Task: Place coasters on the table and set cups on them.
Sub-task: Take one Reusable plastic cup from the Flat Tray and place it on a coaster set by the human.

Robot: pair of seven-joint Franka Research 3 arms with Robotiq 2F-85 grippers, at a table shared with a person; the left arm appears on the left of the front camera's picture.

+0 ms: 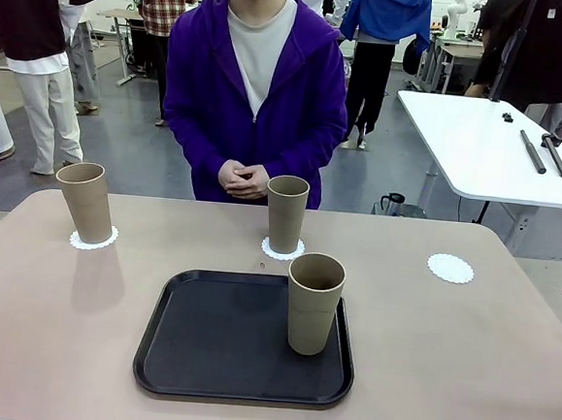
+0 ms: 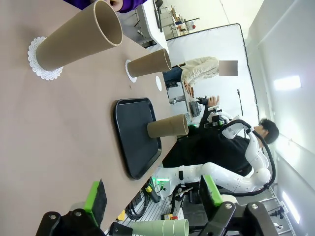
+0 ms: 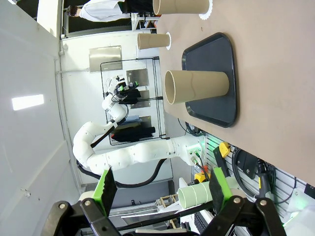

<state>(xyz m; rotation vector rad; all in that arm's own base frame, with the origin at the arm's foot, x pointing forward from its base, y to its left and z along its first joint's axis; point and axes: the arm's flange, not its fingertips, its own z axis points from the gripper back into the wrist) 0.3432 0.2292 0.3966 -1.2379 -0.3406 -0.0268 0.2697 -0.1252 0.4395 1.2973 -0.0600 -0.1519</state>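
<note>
Three tan cups stand upright. The left cup sits on a white scalloped coaster, and the middle cup on another coaster. A third cup stands on the black tray. One coaster lies bare at the right of the beige table. My left gripper hangs open off the table's near-left edge, far from the nearest cup. My right gripper is open too, back from the table's edge, with the tray cup ahead of it.
A person in a purple jacket stands at the far edge with clasped hands. A white table with black rods stands at the back right. A pale green cup sits below the table's near edge.
</note>
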